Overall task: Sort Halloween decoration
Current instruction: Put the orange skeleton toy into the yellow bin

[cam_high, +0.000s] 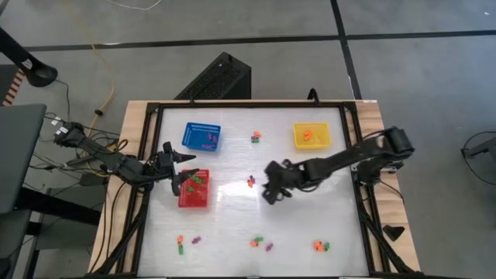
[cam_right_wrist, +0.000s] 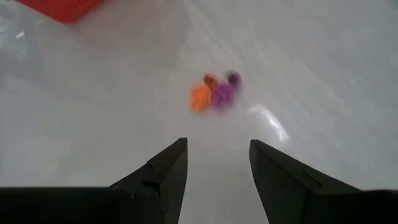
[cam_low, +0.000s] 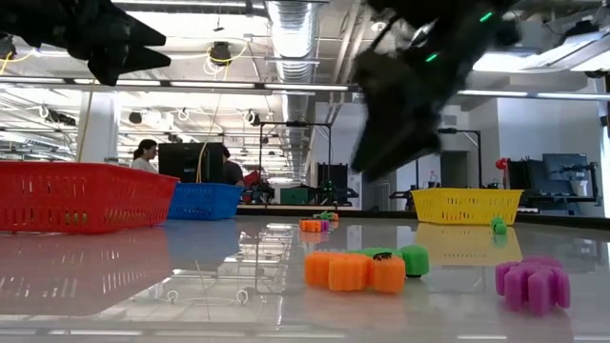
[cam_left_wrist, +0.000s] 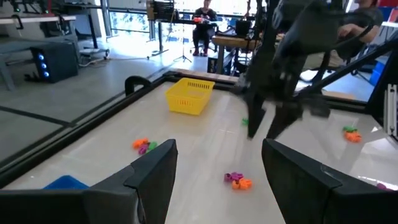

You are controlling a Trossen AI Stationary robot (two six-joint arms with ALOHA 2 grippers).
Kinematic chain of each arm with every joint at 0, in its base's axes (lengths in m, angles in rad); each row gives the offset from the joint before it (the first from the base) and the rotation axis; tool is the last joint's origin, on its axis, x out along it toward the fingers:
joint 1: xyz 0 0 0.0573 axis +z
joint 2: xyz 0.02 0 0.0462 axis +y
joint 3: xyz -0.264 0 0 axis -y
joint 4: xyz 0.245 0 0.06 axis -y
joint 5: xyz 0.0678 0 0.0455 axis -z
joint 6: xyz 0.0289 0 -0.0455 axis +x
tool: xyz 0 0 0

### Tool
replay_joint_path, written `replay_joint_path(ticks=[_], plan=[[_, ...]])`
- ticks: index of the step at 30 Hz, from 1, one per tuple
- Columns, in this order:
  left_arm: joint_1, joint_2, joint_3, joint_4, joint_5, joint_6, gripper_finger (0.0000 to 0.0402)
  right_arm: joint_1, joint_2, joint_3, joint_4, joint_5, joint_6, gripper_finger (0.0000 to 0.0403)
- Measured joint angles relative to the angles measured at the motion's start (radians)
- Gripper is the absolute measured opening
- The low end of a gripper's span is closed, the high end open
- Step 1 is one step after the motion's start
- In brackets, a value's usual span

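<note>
— Pincer first: where is the right pincer point(cam_high: 273, 188)?
— Near the middle of the table point(cam_high: 232, 225), hanging above the white surface with its fingers parted and nothing between them. Just beside it lies a small cluster of orange and purple trinkets point(cam_right_wrist: 214, 93), which its wrist view shows ahead of the two dark fingertips, not touched by them.

— And the left pincer point(cam_high: 177, 167)?
— Over the far edge of the red basket point(cam_high: 194, 190), fingers spread wide and holding nothing. Some small green pieces lie inside that basket.

— Where is the rest of the Halloween decoration?
— Scattered. One little group point(cam_high: 255, 137) lies between the blue basket point(cam_high: 201, 137) and the yellow basket point(cam_high: 311, 136). Along the near side of the table there are more: an orange and green pair point(cam_high: 180, 245), a purple piece point(cam_high: 196, 240), a green and orange bunch point(cam_high: 256, 242) with a purple one point(cam_high: 269, 247) just beside it, and an orange and green bunch point(cam_high: 321, 246) farther right. The yellow basket holds a few orange pieces.

— Anything close to the low camera?
— Orange pumpkin shapes point(cam_low: 355, 271) touching a green one, with a purple piece point(cam_low: 532, 282) near them.

— People?
— Two figures point(cam_low: 145, 152) stand in the room behind the table.
</note>
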Motion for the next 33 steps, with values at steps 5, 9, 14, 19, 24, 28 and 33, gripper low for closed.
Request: replay_joint_path(ticks=[5,9,14,19,24,28,33], plan=[[0.000,0.000,0.000,0.009,0.010,-0.025,0.0226,-0.058,0.111,0.097,-0.058,-0.194,-0.093,0.0203],[0.000,0.000,0.000,0.003,0.027,-0.031,0.0226,-0.018,0.126,0.176,-0.209,-0.349,-0.105,0.0203],[0.000,0.000,0.000,0.002,0.028,-0.018,0.0226,0.103,0.108,0.274,-0.444,-0.420,-0.047,0.0203],[0.000,0.000,0.000,0.002,0.028,-0.006,0.0226,0.266,0.107,0.323,-0.645,-0.473,0.142,0.0203],[0.000,0.000,0.000,0.002,0.029,0.001,0.0226,0.414,0.105,0.323,-0.770,-0.510,0.386,0.0203],[0.000,0.000,0.000,0.002,0.028,0.001,0.0226,0.488,0.105,0.322,-0.848,-0.509,0.580,0.0203],[0.000,0.000,0.000,0.002,0.029,0.000,0.0226,0.522,0.105,0.274,-0.791,-0.509,0.687,0.0203]])
